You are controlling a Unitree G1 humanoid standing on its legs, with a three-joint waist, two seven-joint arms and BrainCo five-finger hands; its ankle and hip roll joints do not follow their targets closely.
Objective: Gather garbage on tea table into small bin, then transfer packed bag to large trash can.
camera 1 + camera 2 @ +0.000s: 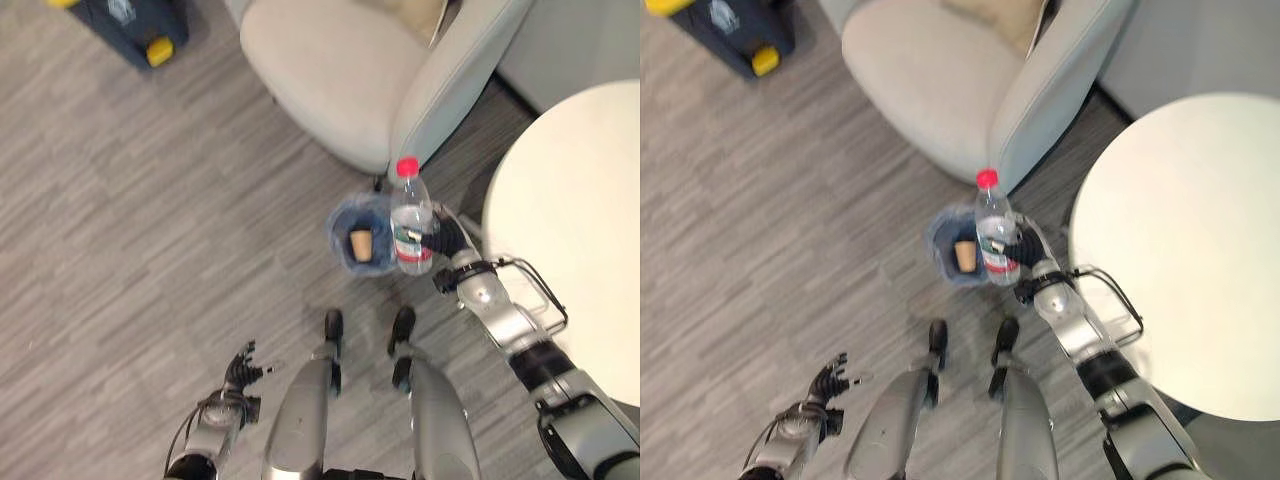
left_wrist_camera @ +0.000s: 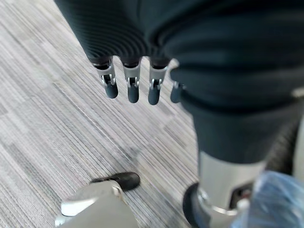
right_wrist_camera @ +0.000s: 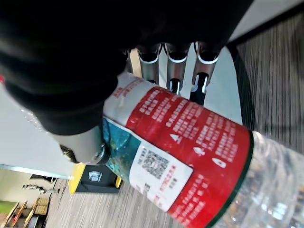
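Observation:
My right hand (image 1: 449, 238) is shut on a clear plastic bottle (image 1: 411, 219) with a red cap and a red label, held upright just above the near right rim of the small bin (image 1: 345, 232). In the right wrist view the fingers (image 3: 174, 71) curl round the bottle's label (image 3: 185, 142). The small bin, lined with a blue bag, stands on the floor between the armchair and the round table and holds a brown paper cup (image 1: 361, 243). My left hand (image 1: 240, 372) hangs low at the lower left over the floor, its fingers (image 2: 132, 85) straight and holding nothing.
A white round tea table (image 1: 580, 220) fills the right side. A beige armchair (image 1: 340, 70) stands just beyond the bin. A dark trash can with a yellow lid and pedal sits at the far upper left. Grey striped carpet (image 1: 130, 220) stretches to the left.

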